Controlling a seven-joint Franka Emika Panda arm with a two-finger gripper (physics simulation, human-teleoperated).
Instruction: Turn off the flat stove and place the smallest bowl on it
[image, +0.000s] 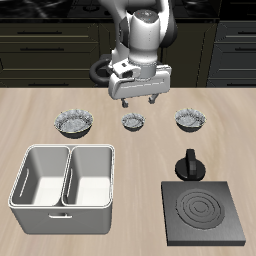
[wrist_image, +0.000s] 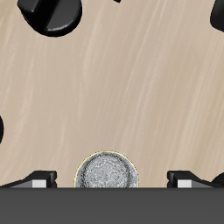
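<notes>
The smallest bowl (image: 133, 122), silvery with a fluted rim, rests on the wooden table between two larger bowls; in the wrist view the smallest bowl (wrist_image: 106, 172) lies between my fingertips (wrist_image: 39, 181). My gripper (image: 137, 102) hangs open just above it, its jaws set wide to either side and holding nothing. Near the table's front edge lies the flat stove (image: 203, 210), a black slab whose burner rings are dull grey. Its black round knob (image: 190, 165) stands at the slab's back edge.
Two larger fluted bowls (image: 74, 122) (image: 190, 120) flank the small one. A grey double-compartment bin (image: 65, 178) stands toward the front edge, beside the stove. Dark cabinets run along the back.
</notes>
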